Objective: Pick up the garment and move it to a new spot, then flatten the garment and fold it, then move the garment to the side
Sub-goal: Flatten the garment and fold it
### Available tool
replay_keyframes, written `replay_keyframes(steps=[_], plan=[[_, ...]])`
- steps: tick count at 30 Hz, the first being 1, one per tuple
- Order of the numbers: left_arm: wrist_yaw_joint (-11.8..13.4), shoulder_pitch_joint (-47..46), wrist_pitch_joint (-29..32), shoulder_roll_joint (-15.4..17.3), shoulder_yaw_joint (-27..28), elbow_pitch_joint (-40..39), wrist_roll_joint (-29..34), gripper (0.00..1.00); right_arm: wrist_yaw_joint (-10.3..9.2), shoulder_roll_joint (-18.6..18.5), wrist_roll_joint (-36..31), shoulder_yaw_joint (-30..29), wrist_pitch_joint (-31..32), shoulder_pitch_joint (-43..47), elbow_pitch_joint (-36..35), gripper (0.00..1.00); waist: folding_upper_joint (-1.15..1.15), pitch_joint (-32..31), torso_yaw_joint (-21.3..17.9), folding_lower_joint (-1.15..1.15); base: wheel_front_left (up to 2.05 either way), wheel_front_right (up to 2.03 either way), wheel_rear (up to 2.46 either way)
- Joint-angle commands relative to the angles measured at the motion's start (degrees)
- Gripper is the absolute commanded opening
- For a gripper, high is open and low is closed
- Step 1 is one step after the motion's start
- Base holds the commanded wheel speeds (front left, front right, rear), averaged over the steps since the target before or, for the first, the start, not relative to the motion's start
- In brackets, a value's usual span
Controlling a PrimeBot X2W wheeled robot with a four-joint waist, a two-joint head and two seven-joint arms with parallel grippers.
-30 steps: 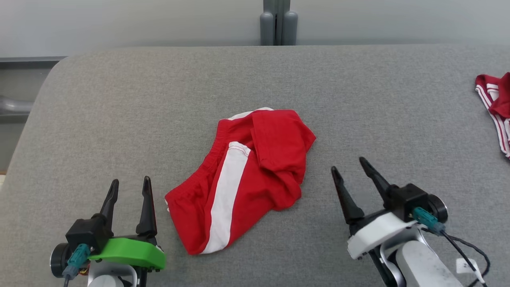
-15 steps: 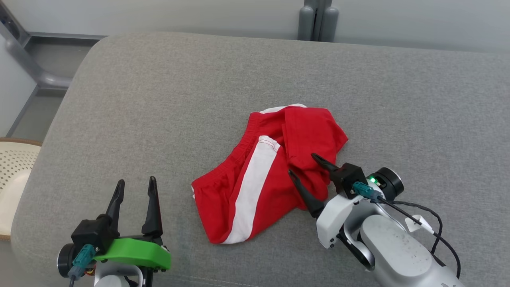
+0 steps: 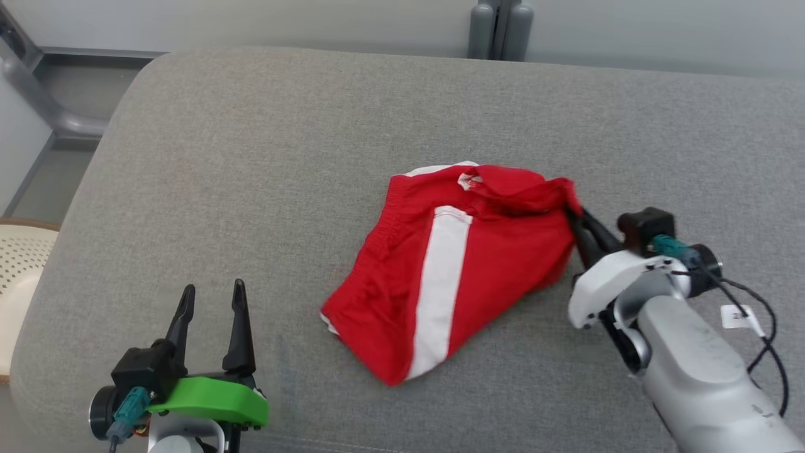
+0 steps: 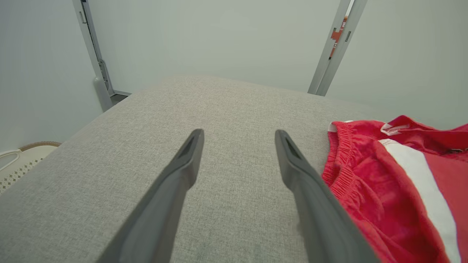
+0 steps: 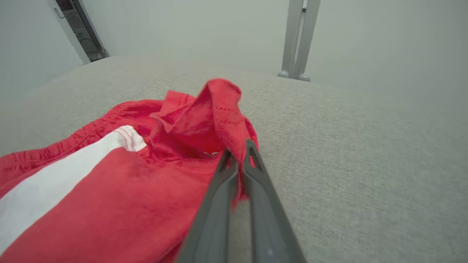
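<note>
Red shorts (image 3: 503,264) with a broad white stripe (image 3: 440,283) lie crumpled right of centre on a grey upholstered cushion (image 3: 251,157), their upper right corner drawn into a peak and pinched between the pressed-together fingers of the right gripper (image 3: 575,217). How much cloth sits inside that pinch cannot be made out: the dark fingers cover the hem in the head view, and the right wrist view is soft with blur. Layers tucked under the bunched top edge are hidden, and both wrist views cut the shorts off at the frame. A small pale tag near the top edge is too small to read. The cloth looks soft and matte, puckered along the gathered elastic waistband (image 3: 380,229); the cushion is a tight, flecked weave with a rounded far-left corner. The left gripper (image 3: 212,288), on a bright green mount, sits at the near left, its two tapered fingers spread wide with nothing between them, near the shorts' lower left corner but apart from it. Bare upholstery runs wide to the left of the shorts and behind them up to the far edge, where a pair of grey posts (image 3: 497,28) rises. A cream perforated object (image 3: 19,264) sits beyond the cushion's left edge, partly out of frame.
</note>
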Motion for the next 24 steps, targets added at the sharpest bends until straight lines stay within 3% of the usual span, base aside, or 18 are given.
replay_keyframes(steps=[1, 7, 8, 9, 18, 24], plan=[[0.15, 0.94, -0.13, -0.02, -0.02, -0.16, -0.54, 1.0, -0.02, -1.13, 0.07, -2.42, -0.24, 1.25, -1.08, 0.0, 0.0, -0.49, -1.13, 0.0, 0.0, 0.0, 0.0], [0.53, 0.69, -0.07, 0.01, -0.75, -0.08, -0.83, 1.0, -0.02, -3.18, -1.03, -11.13, -0.28, 4.53, -1.97, 0.0, 0.0, -0.55, -2.6, 0.0, 0.0, 0.0, 0.0], [0.54, 0.66, -0.07, 0.0, -0.84, 0.0, -0.91, 1.0, -0.02, -3.24, -1.35, -11.56, -0.29, 4.92, -1.72, 0.42, 0.0, -0.54, -2.72, 0.0, 0.0, 0.0, 0.0], [0.53, 0.6, -0.07, 0.0, -0.98, 0.05, -0.99, 1.0, -0.02, -3.25, -1.63, -11.98, -0.29, 5.16, -1.84, 1.0, 0.0, -0.52, -2.84, 0.0, 0.0, 0.0, 0.0], [0.54, 0.26, -0.07, 0.01, -1.22, 0.27, -0.88, 1.0, -0.02, -2.07, -4.75, -12.69, -0.27, 5.3, -8.01, 1.0, 0.0, -0.84, -2.85, 0.0, 0.0, 0.0, 0.0], [0.6, 0.2, -0.07, 0.0, -1.64, 0.09, -1.35, 1.0, -0.02, -0.53, -5.74, -7.17, 0.31, 2.73, -7.53, 1.0, 0.0, -0.49, -2.0, 0.0, 0.0, 0.0, 0.0]])
